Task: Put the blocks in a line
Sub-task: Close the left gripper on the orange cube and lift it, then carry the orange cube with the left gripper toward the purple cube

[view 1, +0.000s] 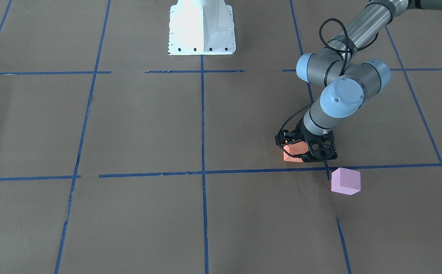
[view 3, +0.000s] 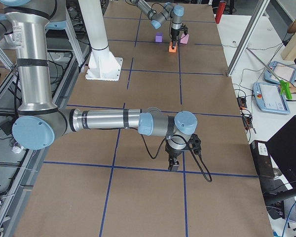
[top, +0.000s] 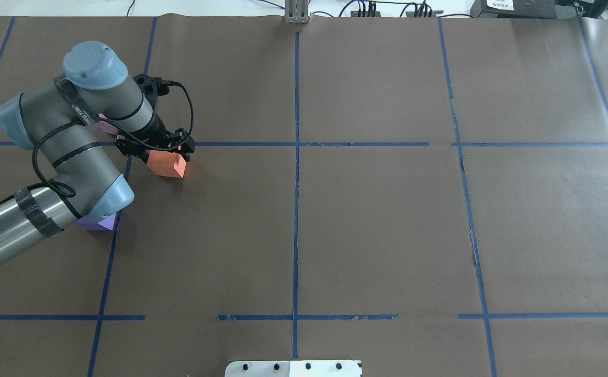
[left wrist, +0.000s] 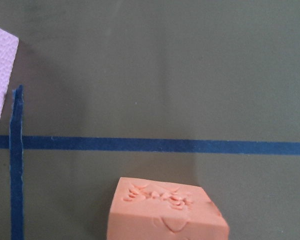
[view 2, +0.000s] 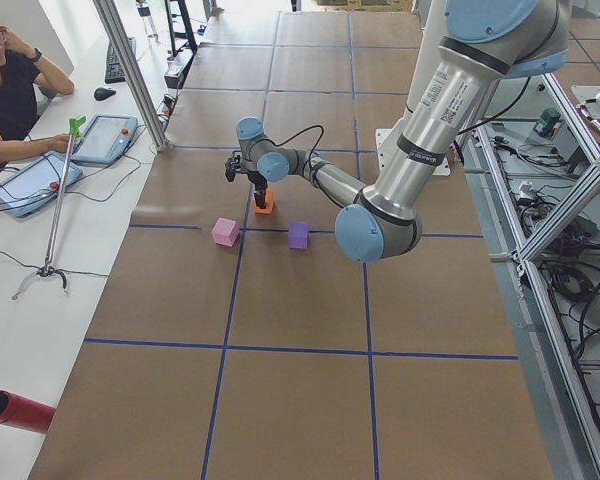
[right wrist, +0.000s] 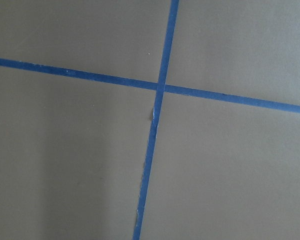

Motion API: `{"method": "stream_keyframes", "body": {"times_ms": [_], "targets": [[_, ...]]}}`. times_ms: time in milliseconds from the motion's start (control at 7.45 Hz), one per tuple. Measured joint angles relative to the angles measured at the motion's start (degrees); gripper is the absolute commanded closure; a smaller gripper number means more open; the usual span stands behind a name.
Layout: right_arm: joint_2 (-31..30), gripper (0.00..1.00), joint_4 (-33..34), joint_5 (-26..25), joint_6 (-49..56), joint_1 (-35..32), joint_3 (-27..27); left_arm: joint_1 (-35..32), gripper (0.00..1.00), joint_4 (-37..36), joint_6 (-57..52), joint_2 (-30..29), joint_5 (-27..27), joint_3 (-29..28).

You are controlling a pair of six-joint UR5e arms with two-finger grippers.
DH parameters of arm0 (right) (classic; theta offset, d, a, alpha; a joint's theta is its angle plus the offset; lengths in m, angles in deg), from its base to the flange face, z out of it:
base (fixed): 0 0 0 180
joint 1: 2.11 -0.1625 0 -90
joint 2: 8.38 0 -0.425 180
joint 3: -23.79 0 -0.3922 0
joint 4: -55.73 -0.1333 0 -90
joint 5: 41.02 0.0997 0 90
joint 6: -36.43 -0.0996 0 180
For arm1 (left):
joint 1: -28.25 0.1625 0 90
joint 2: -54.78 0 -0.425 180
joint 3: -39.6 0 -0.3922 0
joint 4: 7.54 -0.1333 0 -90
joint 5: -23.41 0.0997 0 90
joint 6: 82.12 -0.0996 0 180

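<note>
Left gripper (view 1: 299,153) is down low on the left side of the table. Its two fingers are wide apart at the orange block (view 1: 290,156). The block is on the table top or just over it; I cannot tell which.

The biggest thing is the table (view 1: 148,125). It is covered in brown paper, and blue tape lines (view 1: 244,171) make big squares on it. The left arm (view 1: 342,95) reaches out over the left side. The right arm (view 3: 103,120) is stretched over the right side, well apart from all the blocks. The right gripper (view 3: 174,164) hangs well up by a cross of tape, with only paper and tape under it. I cannot tell if its fingers are apart or together.

Now the little things. The pink block (view 1: 345,181) sits farther from the robot than the orange one and more to the left, near it but not touching. The purple block (top: 96,224) sits nearer the robot, also more to the left, half hidden under the arm's elbow when seen from above. Pink and purple line up from far to near. Orange sticks out to the right, so the three make a bent shape, not a line.

I think the job is only begun. The orange block has to be put in line with the other two and then let go.
</note>
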Motion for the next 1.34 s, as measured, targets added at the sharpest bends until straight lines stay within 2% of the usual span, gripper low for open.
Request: {"method": "stream_keyframes", "body": {"times_ms": [268, 671, 805, 1073, 1207, 1341], "targets": [[0.0, 0.0, 0.0, 0.0, 0.0, 0.0, 0.0, 0.0, 0.02, 1.6, 0.1, 0.0, 1.0, -1.0], [0.0, 0.0, 0.0, 0.0, 0.0, 0.0, 0.0, 0.1, 0.75, 2.6, -0.1, 0.1, 1.2, -1.3], [0.0, 0.0, 0.0, 0.0, 0.0, 0.0, 0.0, 0.1, 0.83, 2.7, -0.4, 0.2, 1.2, -1.0], [0.0, 0.0, 0.0, 0.0, 0.0, 0.0, -0.1, -1.9, 0.84, 1.2, -1.0, 0.9, 0.9, 2.1], [0.0, 0.0, 0.0, 0.0, 0.0, 0.0, 0.0, -3.9, 0.83, -3.2, -2.6, 2.0, 0.7, 7.0], [0.0, 0.0, 0.0, 0.0, 0.0, 0.0, 0.0, -5.8, 0.84, -10.5, -6.3, 3.0, 0.6, 13.3]]}}
